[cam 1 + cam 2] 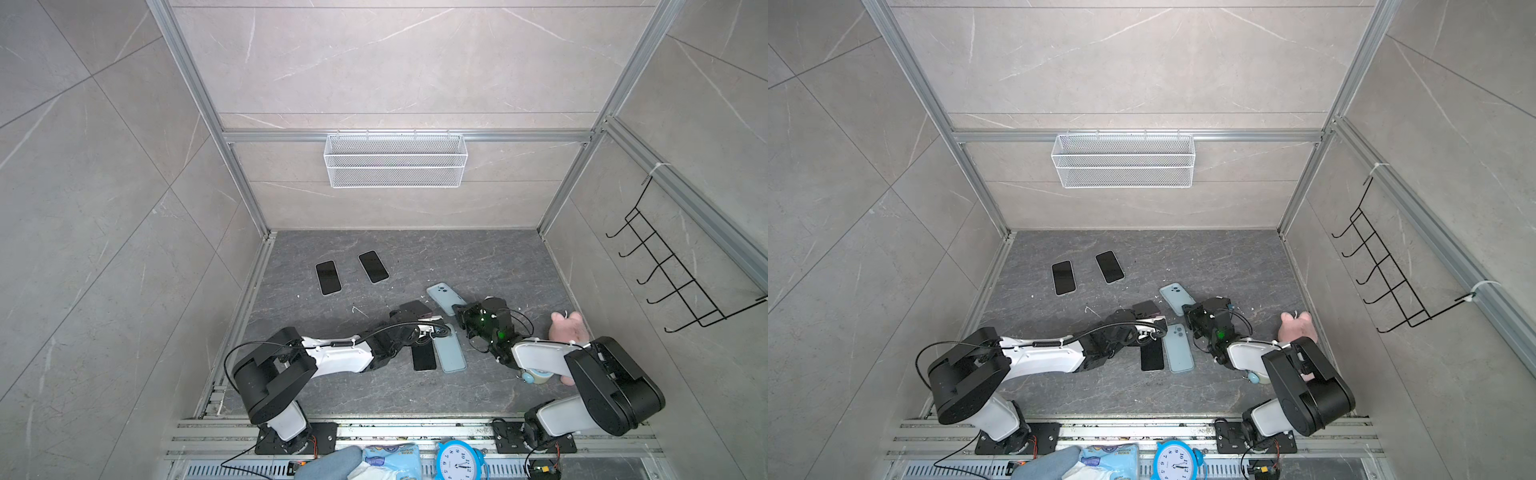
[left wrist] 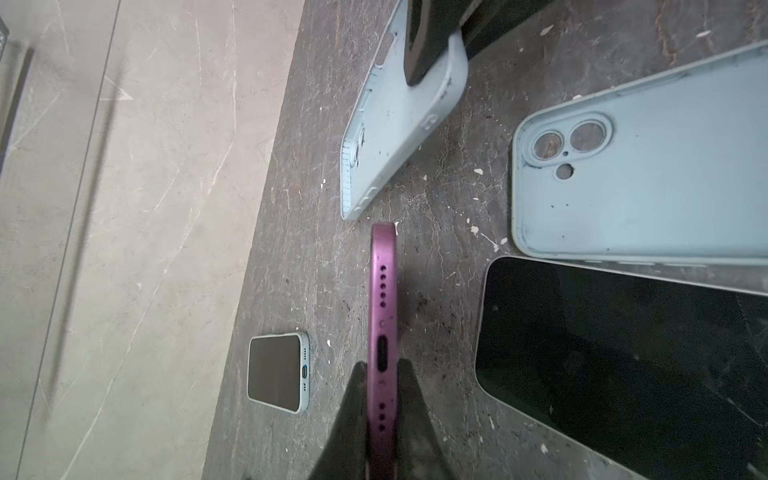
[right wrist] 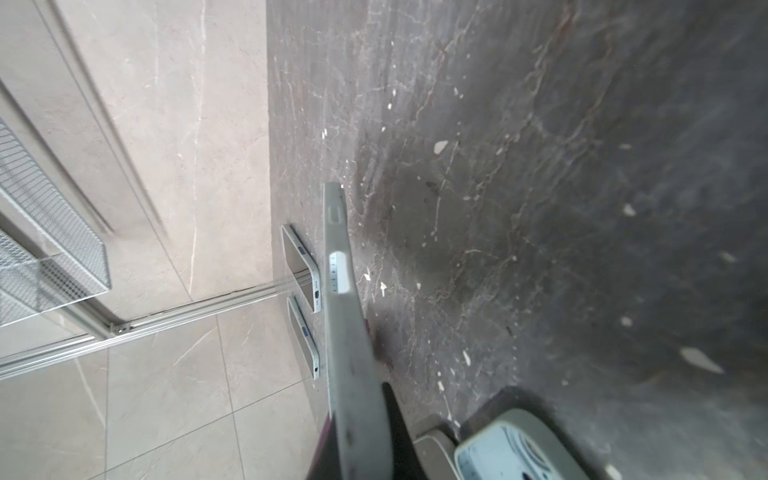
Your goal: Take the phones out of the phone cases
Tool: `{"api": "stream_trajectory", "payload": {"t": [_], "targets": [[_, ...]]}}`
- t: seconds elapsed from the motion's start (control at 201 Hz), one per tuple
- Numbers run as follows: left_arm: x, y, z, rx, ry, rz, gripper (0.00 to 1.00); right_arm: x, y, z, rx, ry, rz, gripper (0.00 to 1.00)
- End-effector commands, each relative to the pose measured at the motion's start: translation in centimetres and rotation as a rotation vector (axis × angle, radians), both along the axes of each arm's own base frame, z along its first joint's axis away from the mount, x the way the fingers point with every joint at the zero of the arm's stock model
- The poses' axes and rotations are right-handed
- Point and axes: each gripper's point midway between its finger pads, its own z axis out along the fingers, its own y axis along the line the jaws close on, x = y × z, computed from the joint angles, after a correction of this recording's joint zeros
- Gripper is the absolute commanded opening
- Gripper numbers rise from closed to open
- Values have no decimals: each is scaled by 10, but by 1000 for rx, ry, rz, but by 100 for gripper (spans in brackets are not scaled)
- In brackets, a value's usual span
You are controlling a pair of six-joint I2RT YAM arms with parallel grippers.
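My left gripper (image 2: 383, 370) is shut on a purple phone (image 2: 383, 291), which shows edge-on between the fingers with its port and speaker holes towards the camera. In both top views this phone (image 1: 415, 309) (image 1: 1146, 308) is dark and sits just beyond the left gripper (image 1: 409, 319) (image 1: 1139, 318). My right gripper (image 1: 457, 311) (image 1: 1188, 311) (image 3: 357, 415) is shut on a light blue phone case (image 1: 445, 297) (image 1: 1176, 297) (image 3: 343, 291). In the left wrist view the case (image 2: 399, 137) stands tilted, a short gap from the phone's far end.
A second light blue case (image 1: 451, 349) (image 2: 648, 178) lies flat beside a black-screened phone (image 1: 424, 356) (image 2: 623, 353) under the left wrist. Two more phones (image 1: 328, 277) (image 1: 373, 266) lie at the back left. A pink plush (image 1: 569, 328) sits by the right arm. A white wire basket (image 1: 395, 160) hangs on the back wall.
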Motion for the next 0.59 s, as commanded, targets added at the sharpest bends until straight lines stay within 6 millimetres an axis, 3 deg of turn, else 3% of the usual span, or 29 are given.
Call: {"api": "stream_trajectory", "payload": {"t": [0.0, 0.234, 0.344, 0.423, 0.503, 0.588], "targets": [[23, -14, 32, -81, -119, -19, 0, 13, 4, 4, 19, -16, -45, 0], [30, -17, -8, 24, -172, -156, 0, 17, 7, -15, -10, 44, -89, 1], [33, -17, -25, 48, -160, -165, 0, 16, 13, -23, -29, 73, -83, 13], [32, -15, -35, 63, -149, -166, 2, 17, 18, -26, -16, 78, -71, 33], [29, -10, -40, 65, -147, -156, 13, 14, 22, -27, -3, 99, -53, 49], [23, -4, -41, 53, -134, -149, 37, 9, 25, -21, -19, 104, -9, 63]]}}
